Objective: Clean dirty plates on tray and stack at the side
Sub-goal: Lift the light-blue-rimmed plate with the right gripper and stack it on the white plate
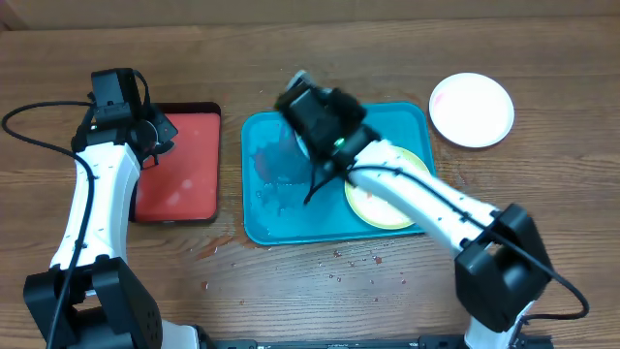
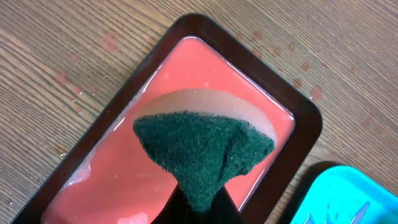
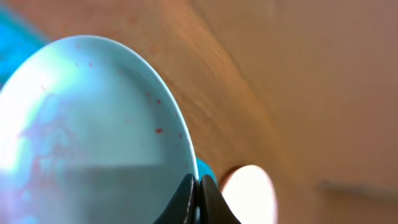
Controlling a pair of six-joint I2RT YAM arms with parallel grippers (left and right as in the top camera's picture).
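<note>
My right gripper (image 3: 198,194) is shut on the rim of the light blue plate (image 3: 93,137). It holds the plate tilted on edge over the turquoise tray (image 1: 291,218); red specks and smears show on the plate's face. In the overhead view the right wrist (image 1: 315,114) covers that plate. The yellow-green plate (image 1: 392,199) lies on the tray's right half under the right arm. The white plate (image 1: 472,109) lies on the table to the right of the tray. My left gripper (image 2: 199,208) is shut on a dark green sponge (image 2: 202,146) above the red tray (image 2: 124,168).
The red tray (image 1: 184,179) with a dark rim holds a thin layer of liquid and stands left of the turquoise tray. Small red drops of liquid are scattered on the wooden table in front of the turquoise tray. Wet smears lie on its left half.
</note>
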